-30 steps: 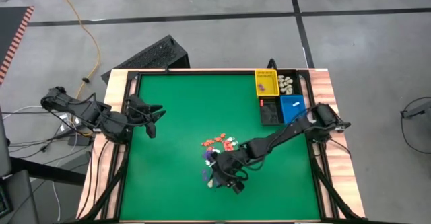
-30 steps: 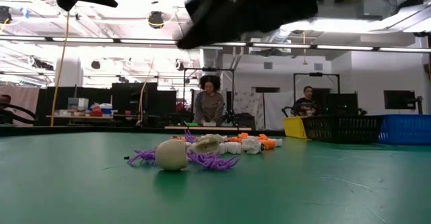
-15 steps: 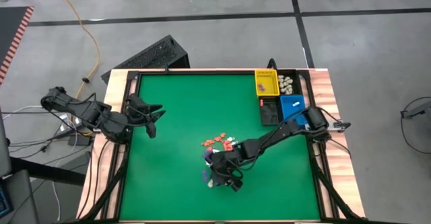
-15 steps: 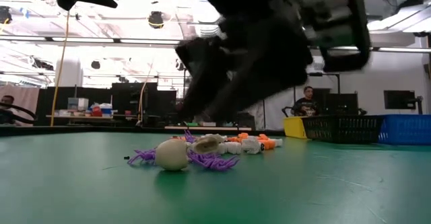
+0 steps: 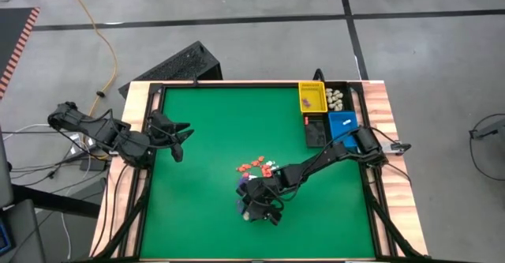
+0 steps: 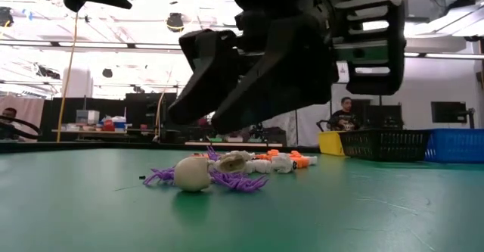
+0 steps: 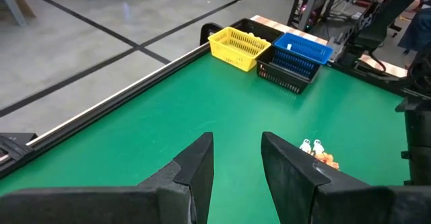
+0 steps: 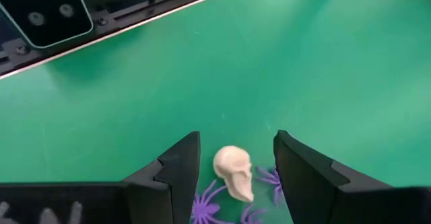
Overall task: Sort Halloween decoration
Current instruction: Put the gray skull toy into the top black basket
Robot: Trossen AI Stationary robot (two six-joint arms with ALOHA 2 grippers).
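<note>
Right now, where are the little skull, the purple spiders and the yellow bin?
skull (image 8: 234, 172): right wrist view, on its cream forehead.
purple spiders (image 6: 236, 181): low view, on the legs beside the skull.
yellow bin (image 7: 237, 46): left wrist view, on its mesh side wall.

Matt green cloth, hard plastic and pale wood

The table (image 5: 205, 137) wears a matt green, felt-like cover inside a pale wood-grain frame (image 5: 381, 105). The yellow bin (image 7: 237, 45), blue bin (image 7: 301, 49) and black bin (image 7: 286, 75) look like latticed plastic. The cream skull (image 8: 234, 171) is smooth and matt; the purple spiders (image 6: 236, 179) look like plastic. The right gripper (image 8: 230, 158) fingers are matt black.
</note>
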